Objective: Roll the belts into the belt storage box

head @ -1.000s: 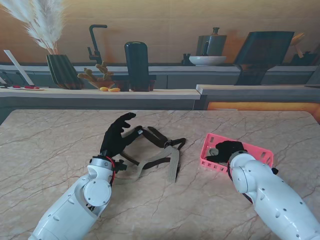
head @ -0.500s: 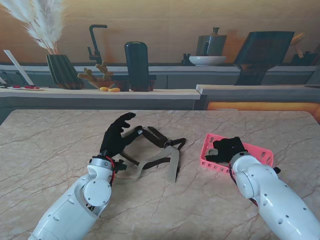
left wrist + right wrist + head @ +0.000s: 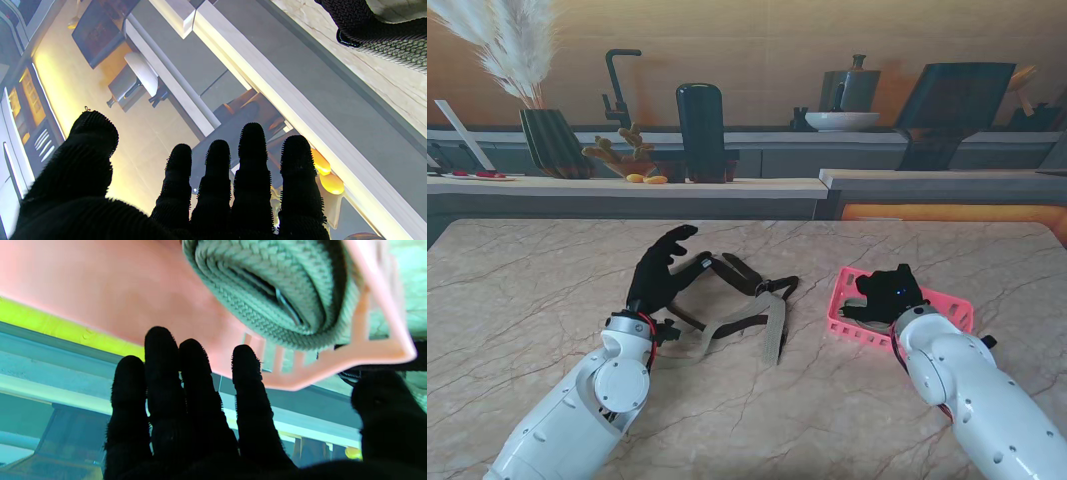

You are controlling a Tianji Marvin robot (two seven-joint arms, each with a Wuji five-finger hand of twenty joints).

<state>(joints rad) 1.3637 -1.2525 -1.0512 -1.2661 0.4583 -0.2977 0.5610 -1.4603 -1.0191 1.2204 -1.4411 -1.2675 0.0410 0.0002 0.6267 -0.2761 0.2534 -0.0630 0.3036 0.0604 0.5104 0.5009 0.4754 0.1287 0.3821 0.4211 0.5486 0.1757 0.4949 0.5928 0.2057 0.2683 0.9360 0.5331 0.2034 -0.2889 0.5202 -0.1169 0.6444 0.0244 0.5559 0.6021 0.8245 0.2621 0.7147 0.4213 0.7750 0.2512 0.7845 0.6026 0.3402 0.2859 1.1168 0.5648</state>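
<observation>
pink slatted plastic belt storage box lies under the spread, empty right hand, a rolled grey-green woven belt inside it; the left hand, fingers apart, hovers by the unrolled tan and black belts; next likely rolling those.

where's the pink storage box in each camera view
Stand view: pink storage box on the table's right side, under the right hand.
Left wrist view: not in it.
Right wrist view: it fills the upper part, a rolled belt inside.
Shared landmark: the right hand's black fingers.
</observation>
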